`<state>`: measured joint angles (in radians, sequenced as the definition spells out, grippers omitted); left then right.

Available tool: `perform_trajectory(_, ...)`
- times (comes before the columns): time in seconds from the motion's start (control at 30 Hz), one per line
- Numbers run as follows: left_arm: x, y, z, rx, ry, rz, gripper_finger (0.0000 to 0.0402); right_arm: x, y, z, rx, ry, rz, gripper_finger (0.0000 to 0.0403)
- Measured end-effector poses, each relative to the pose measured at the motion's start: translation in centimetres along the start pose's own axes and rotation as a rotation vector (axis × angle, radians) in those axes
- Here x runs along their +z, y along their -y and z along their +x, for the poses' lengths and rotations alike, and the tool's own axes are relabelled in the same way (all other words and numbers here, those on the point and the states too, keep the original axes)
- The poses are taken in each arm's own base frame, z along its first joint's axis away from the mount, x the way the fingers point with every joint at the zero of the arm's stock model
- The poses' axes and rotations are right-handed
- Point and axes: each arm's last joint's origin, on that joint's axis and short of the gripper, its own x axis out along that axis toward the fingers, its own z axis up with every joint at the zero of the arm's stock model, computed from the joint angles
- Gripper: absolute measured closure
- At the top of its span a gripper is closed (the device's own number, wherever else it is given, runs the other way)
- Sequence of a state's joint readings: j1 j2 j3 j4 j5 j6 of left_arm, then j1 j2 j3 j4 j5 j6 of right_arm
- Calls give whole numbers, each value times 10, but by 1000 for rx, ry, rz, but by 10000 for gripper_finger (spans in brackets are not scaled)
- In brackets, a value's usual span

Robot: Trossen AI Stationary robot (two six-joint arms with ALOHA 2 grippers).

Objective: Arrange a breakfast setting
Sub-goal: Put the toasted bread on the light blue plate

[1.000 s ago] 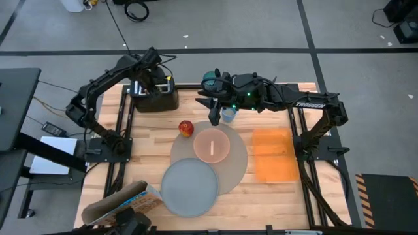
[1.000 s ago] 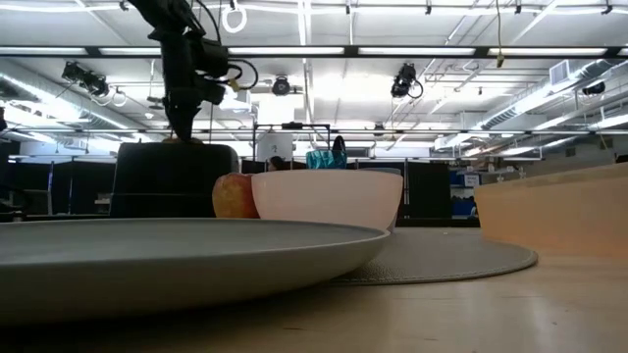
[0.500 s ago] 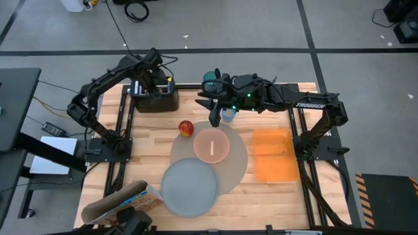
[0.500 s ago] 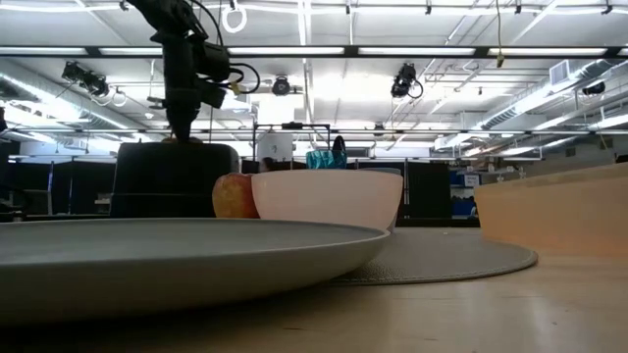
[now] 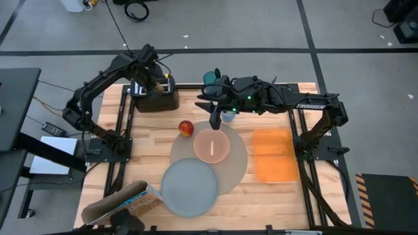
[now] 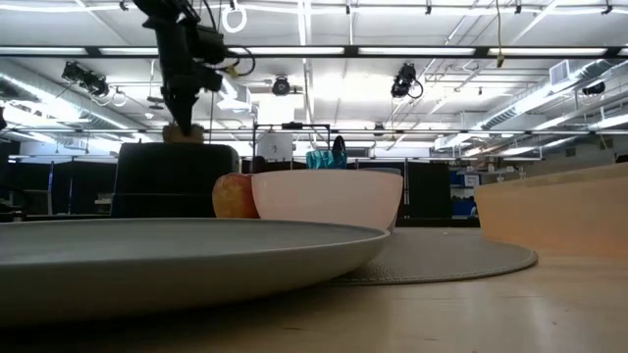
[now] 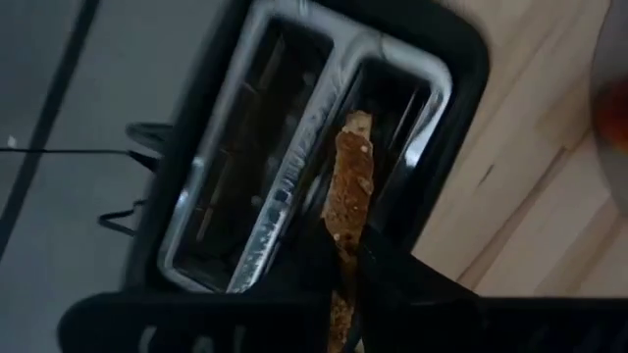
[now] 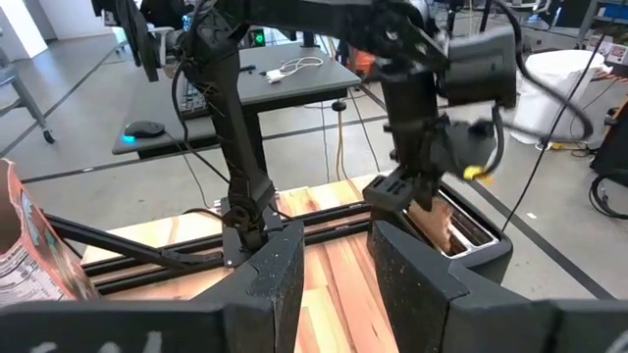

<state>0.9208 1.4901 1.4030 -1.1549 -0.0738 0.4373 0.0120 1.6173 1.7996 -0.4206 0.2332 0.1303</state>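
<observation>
The toast slice (image 7: pixel 348 186) stands in one slot of the black toaster (image 5: pixel 157 99) at the far left, and my left gripper (image 7: pixel 345 294) is shut on it from above. My right gripper (image 5: pixel 213 121) is open and empty above the table, next to the small light-blue cup (image 5: pixel 228 115). The red apple (image 5: pixel 186 128) lies left of the round placemat (image 5: pixel 238 170). The pink bowl (image 5: pixel 211 145) sits on the placemat. The grey plate (image 5: pixel 189 188) overlaps the placemat's near left edge. My left gripper pinches the toast slice's upper edge (image 7: pixel 340 279) between its two fingers, which point down from above. The slice stands upright below the fingers, partly raised, with its lower end (image 7: pixel 357 126) at the toaster's slot; it also shows in the low view (image 6: pixel 183 132).
An orange rectangular tray (image 5: pixel 271 155) lies at the right. A cereal box (image 5: pixel 121 202) lies at the near left corner. Bare wood shows between the toaster and the plate.
My left gripper has gone up a little with the toast slice, which now shows above the toaster's top in the low view.
</observation>
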Motion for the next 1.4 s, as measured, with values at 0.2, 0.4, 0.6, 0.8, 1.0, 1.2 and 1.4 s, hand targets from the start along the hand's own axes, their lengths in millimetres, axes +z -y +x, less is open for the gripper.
perform_trajectory(0.2, -2, 1, -45, 32, 89, -21, 373, 0, -1, 0, 14, -2, -3, 273)
perform_trajectory(0.4, -16, 13, -102, 29, 191, -33, 375, -1, -9, -2, 66, -5, -79, 273)
perform_trajectory(0.6, -37, 41, -145, -209, 357, -64, 373, -3, -21, -5, 101, -6, -121, 273)
perform_trajectory(0.8, -57, 85, -152, -491, 386, -23, 376, -11, -41, -12, 161, -53, -198, 273)
perform_trajectory(1.0, -65, 136, -126, -667, 368, -35, 376, -33, -70, -23, 235, -178, -236, 273)
perform_trajectory(1.2, -66, 208, -85, -866, 382, 29, 376, -63, -104, -35, 276, -264, -256, 273)
perform_trajectory(1.4, -71, 269, -55, -948, 358, 50, 376, -74, -138, -57, 251, -270, -96, 273)
